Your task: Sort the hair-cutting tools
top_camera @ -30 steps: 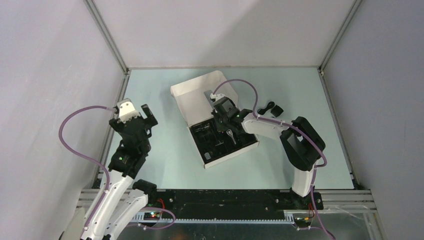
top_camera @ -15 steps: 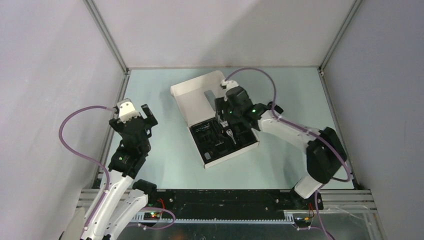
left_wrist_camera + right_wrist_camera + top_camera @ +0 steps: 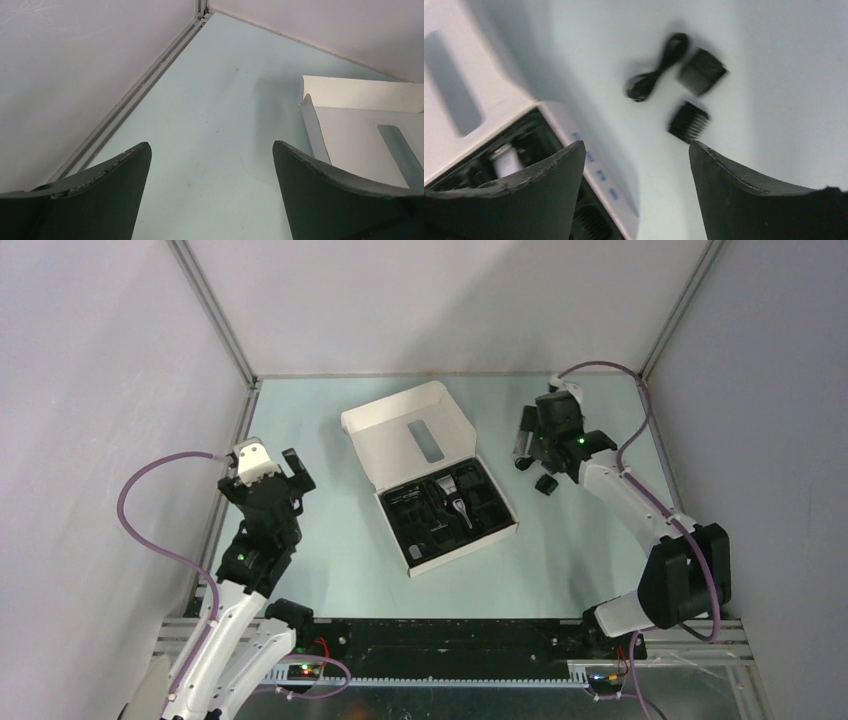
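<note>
Two black attachments (image 3: 689, 121), beyond the spread right fingers (image 3: 744, 195), untouched

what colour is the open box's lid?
The lid is white, with a rectangular cut-out. Top external view shows it best.

Pale green desk (image 3: 330, 540). An open white box (image 3: 385, 440) with a black tray (image 3: 495, 515) lies mid-desk. To its right, apart from it, lie one black comb attachment (image 3: 688, 121), a second comb attachment (image 3: 702, 71) and a coiled black cable (image 3: 656, 67), close together.
</note>
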Controlling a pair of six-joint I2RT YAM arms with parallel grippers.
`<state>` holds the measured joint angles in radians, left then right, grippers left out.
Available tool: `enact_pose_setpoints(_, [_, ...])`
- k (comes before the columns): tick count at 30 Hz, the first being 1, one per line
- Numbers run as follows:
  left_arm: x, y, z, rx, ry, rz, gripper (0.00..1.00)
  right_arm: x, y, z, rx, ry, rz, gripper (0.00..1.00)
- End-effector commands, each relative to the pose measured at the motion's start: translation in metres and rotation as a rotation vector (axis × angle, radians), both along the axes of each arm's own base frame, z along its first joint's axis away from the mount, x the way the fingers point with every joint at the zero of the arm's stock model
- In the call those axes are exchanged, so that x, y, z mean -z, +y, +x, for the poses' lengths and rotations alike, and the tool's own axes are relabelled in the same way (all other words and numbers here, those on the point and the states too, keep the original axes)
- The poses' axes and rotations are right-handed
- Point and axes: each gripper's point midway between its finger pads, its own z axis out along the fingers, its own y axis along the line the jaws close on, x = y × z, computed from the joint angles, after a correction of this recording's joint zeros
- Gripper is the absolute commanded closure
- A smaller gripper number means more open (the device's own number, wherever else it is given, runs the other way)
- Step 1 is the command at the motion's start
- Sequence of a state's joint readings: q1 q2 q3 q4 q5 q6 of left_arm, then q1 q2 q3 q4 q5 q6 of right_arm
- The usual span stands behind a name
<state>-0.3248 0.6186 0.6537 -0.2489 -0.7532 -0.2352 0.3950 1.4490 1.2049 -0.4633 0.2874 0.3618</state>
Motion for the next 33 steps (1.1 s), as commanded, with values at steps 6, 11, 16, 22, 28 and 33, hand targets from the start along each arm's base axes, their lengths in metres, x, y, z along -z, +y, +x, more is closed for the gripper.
enact_pose_setpoints(6, [-0.010,-0.002,0.002,0.009,-0.033,-0.012,0.02,0.049,-0.085,-0.007,0.261,0.191,-0.021,0.19])
enact_pose_setpoints(11, [-0.008,-0.003,0.003,0.012,-0.028,-0.011,0.02,0.082,-0.106,-0.002,0.309,0.277,-0.018,0.20])
enact_pose_setpoints(16, [-0.007,-0.004,0.004,0.015,-0.021,-0.009,0.02,0.103,-0.104,0.006,0.306,0.317,0.044,0.22])
enact_pose_setpoints(22, [-0.006,-0.004,0.005,0.014,-0.017,-0.006,0.02,0.131,-0.096,0.005,0.265,0.388,0.059,0.25])
enact_pose_setpoints(28, [-0.006,-0.005,0.005,0.018,-0.015,-0.005,0.02,0.149,-0.091,0.006,0.250,0.425,0.063,0.27])
enact_pose_setpoints(33, [-0.006,-0.005,0.005,0.018,-0.014,-0.004,0.02,0.158,-0.089,0.006,0.271,0.453,0.011,0.28])
